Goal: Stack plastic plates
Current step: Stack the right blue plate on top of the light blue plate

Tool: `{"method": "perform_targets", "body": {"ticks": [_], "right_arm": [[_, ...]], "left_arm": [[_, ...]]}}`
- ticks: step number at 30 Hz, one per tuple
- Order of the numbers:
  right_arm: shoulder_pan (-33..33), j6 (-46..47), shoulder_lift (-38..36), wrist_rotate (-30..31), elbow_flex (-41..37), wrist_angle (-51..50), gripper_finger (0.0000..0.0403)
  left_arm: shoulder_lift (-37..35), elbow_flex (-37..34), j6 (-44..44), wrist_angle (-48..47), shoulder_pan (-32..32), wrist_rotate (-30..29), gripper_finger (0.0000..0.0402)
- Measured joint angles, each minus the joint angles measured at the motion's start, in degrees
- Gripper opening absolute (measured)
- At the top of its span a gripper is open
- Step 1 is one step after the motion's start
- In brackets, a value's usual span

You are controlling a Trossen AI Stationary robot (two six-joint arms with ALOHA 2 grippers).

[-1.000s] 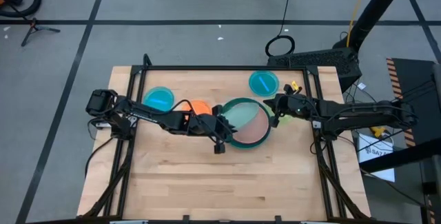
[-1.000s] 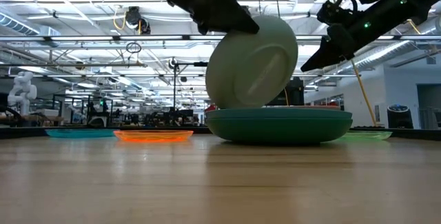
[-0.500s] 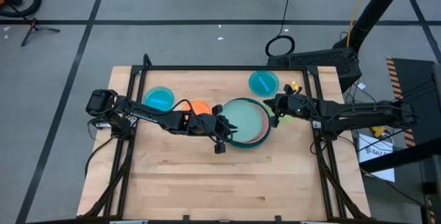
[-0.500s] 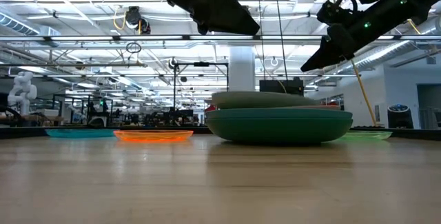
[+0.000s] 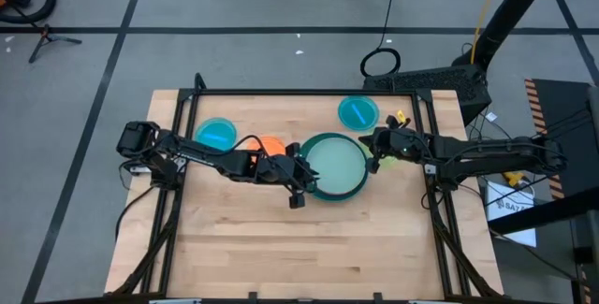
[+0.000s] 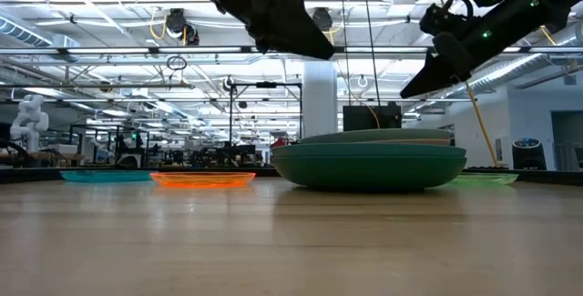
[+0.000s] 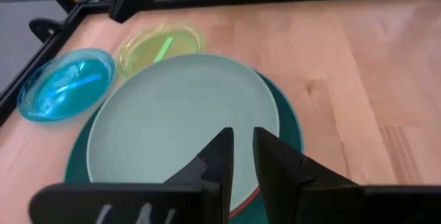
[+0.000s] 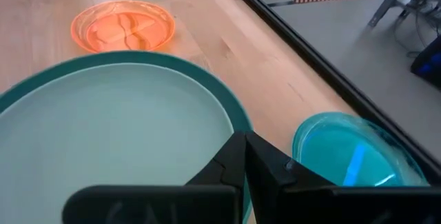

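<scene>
Left gripper, fingers narrowly parted and holding nothing, hovers at the left edge of the round pale mint plastic plate lying atop the teal plate stack; right gripper closed, at the stack's right.

One camera looks straight down over the table; another sits level at its surface; two wrist cameras hover close, all sharing the plate stack.

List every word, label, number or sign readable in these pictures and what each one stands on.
No text reads clearly in any view.
White sheet beside the table's right edge, high view: dark print, too small to read.
Plates, including the pale mint plate on the stack: no lettering visible.
Left gripper and right gripper: no markings visible.
</scene>
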Motion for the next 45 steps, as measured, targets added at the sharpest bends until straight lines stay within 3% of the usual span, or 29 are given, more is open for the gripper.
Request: {"method": "perform_targets", "body": {"ticks": [9,16,22,27,32,38,45], "right_arm": [[-1.5,7.4,0.0,0.3,0.0,-1.6,0.0006],[-5.1,16.3,0.0,0.1,0.0,-9.9,0.0006],[-6.6,17.6,0.0,-10.6,0.0,-12.7,0.0006],[-6.6,16.7,0.1,-13.4,0.9,-11.9,0.0006],[-6.0,17.8,0.0,-22.7,3.1,-11.9,0.0006],[-4.3,28.9,0.0,-16.6,3.2,-19.1,0.0006],[-3.5,42.4,0.0,-10.5,6.6,-31.4,0.0006]], "left_arm": [[4.0,0.1,-0.4,1.3,0.0,0.0,0.0065],[6.3,0.0,-0.6,3.3,-0.5,0.0,0.0065],[6.3,0.0,0.8,3.4,-0.5,0.0,0.0065],[6.3,0.0,1.2,2.7,-0.2,0.0,0.0065],[5.0,0.0,6.2,0.6,-0.5,0.0,0.0065],[-0.2,0.0,13.4,-8.4,-0.3,0.0,0.0065],[-11.8,0.0,18.7,-19.8,1.7,0.0,0.0065]]}}
